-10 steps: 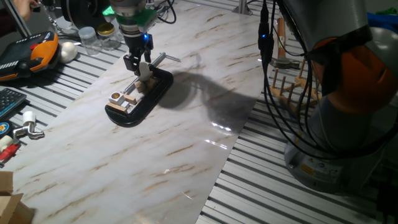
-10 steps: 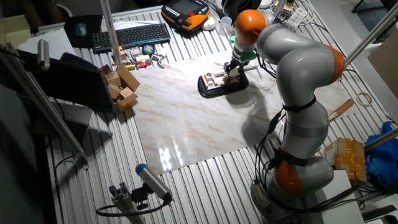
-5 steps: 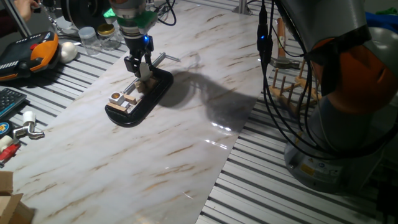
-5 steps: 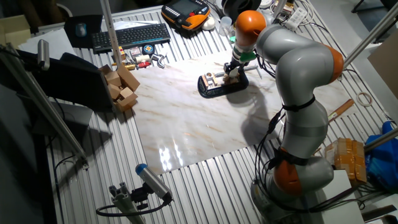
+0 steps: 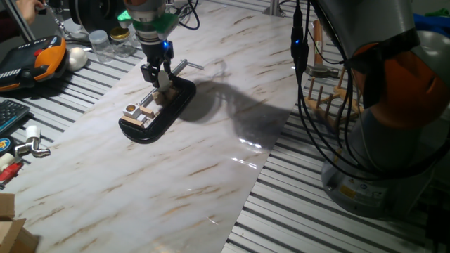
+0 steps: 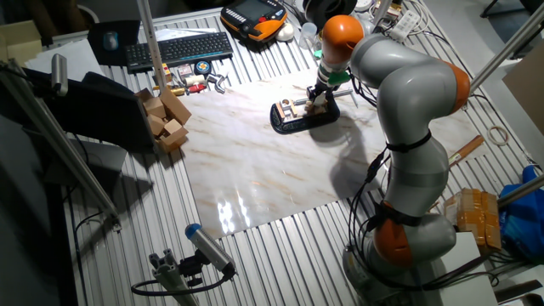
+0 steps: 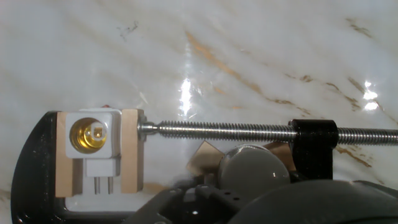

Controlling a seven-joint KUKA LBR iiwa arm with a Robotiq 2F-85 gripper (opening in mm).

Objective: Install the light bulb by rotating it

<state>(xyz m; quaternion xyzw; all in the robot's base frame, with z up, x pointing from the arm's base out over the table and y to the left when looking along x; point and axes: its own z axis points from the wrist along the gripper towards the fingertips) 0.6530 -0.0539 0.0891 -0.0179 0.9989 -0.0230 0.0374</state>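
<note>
My gripper (image 5: 156, 76) hangs over the far end of a black clamp (image 5: 171, 110) on the marble board and is closing around the light bulb (image 5: 164, 79), a small white globe. In the hand view the light bulb (image 7: 252, 165) shows between my dark fingers at the bottom edge, just below the clamp's threaded screw (image 7: 224, 129). A white socket (image 7: 91, 135) with a brass inside sits between two wooden blocks at the clamp's left end, well to the left of the bulb. From the other fixed view, the gripper (image 6: 321, 92) stands above the clamp (image 6: 299, 121).
An orange-black pendant (image 5: 41, 57), a white egg-shaped ball (image 5: 76, 57) and jars (image 5: 105, 42) lie beyond the board's far left. A wooden peg rack (image 5: 327, 91) stands to the right. Wooden blocks (image 6: 166, 119) and a keyboard (image 6: 178, 47) sit off the board.
</note>
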